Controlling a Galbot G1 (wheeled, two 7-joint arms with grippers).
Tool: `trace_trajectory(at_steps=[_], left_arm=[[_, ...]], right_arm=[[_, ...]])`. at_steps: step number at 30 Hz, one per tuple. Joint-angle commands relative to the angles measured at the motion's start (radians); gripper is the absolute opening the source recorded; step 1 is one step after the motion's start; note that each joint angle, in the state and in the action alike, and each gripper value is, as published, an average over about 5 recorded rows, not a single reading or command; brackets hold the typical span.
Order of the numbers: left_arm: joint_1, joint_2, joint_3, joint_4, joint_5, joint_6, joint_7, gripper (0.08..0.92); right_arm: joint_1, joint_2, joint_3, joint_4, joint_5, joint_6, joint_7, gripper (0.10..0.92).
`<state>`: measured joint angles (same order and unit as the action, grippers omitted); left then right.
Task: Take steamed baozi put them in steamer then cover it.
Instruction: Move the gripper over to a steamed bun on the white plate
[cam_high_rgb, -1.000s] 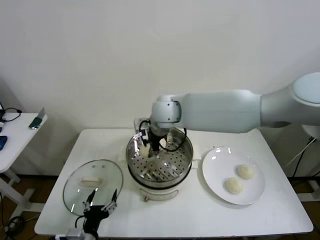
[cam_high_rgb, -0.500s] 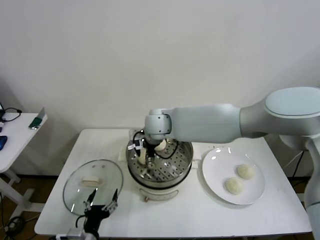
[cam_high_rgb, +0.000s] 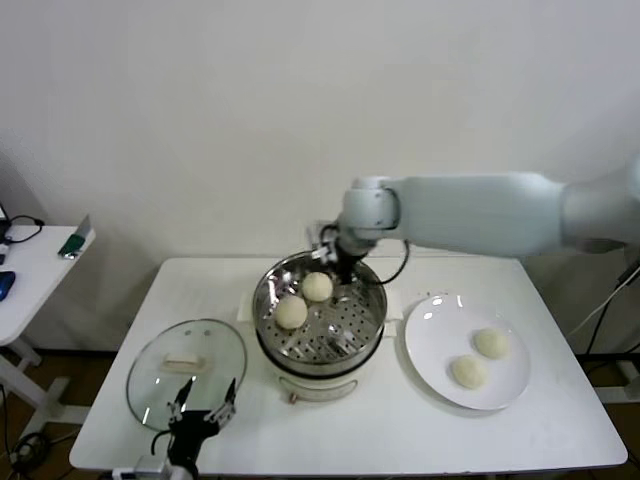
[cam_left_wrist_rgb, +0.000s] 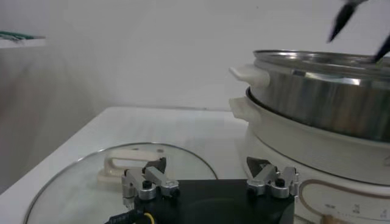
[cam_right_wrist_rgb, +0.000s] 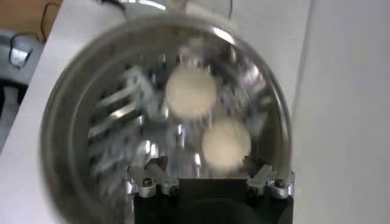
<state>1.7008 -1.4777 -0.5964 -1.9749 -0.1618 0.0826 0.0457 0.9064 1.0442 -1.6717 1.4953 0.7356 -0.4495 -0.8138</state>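
right gripper (cam_right_wrist_rgb: 209, 182) wide, empty, blurred over steamer (cam_high_rgb: 320, 318) far rim, two baozi (cam_high_rgb: 304, 300) inside, left gripper (cam_left_wrist_rgb: 210, 181) wide above cover (cam_high_rgb: 186, 372), pot label unreadable

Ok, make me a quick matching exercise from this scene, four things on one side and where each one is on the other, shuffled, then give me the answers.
Things:
1. glass lid
2. white plate
3. right tool
4. left tool

Places:
A. over the steamer's back rim
B. table's near edge, beside the lid
C. flat on the table, left of the steamer
D. right of the steamer, holding two baozi

Pairs: 1-C, 2-D, 3-A, 4-B
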Motion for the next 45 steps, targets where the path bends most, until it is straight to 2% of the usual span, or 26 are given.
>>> trace_trajectory(at_steps=[1,6,12,18,23,29,39,45], left_arm=[[0.0,0.003,-0.002,0.002,-0.003,0.0,0.0,0.823],[0.0,0.0,-0.004,0.003,-0.005,-0.002,0.0,0.823],[0.002,-0.008,0.0,0.003,0.002,-0.002,0.0,0.823],[0.006,-0.009,-0.006,-0.002,0.001,-0.002,0.0,0.823],[0.012,-0.011,-0.01,-0.003,0.0,-0.005,-0.001,0.823],[0.013,-0.014,-0.012,0.002,0.0,-0.008,-0.001,0.823],[0.007,-0.015,-0.011,0.011,0.001,-0.008,-0.002,0.823],[0.006,-0.013,-0.012,0.01,0.001,-0.004,-0.001,0.823]], right_arm=[[0.246,-0.349,-0.22,0.141,-0.077,0.139,-0.176,0.823],[0.166,-0.542,-0.333,0.205,-0.242,0.143,-0.135,0.823],[-0.154,-0.648,-0.164,0.173,-0.401,0.109,-0.085,0.823],[-0.438,-0.603,0.085,0.096,-0.442,0.067,-0.056,0.823],[-0.551,-0.533,0.192,0.016,-0.485,0.041,-0.036,0.823],[-0.605,-0.47,0.23,-0.066,-0.51,0.021,-0.027,0.823],[-0.679,-0.443,0.285,-0.081,-0.497,-0.004,-0.013,0.817],[-0.678,-0.448,0.287,-0.074,-0.497,-0.006,-0.015,0.763]])
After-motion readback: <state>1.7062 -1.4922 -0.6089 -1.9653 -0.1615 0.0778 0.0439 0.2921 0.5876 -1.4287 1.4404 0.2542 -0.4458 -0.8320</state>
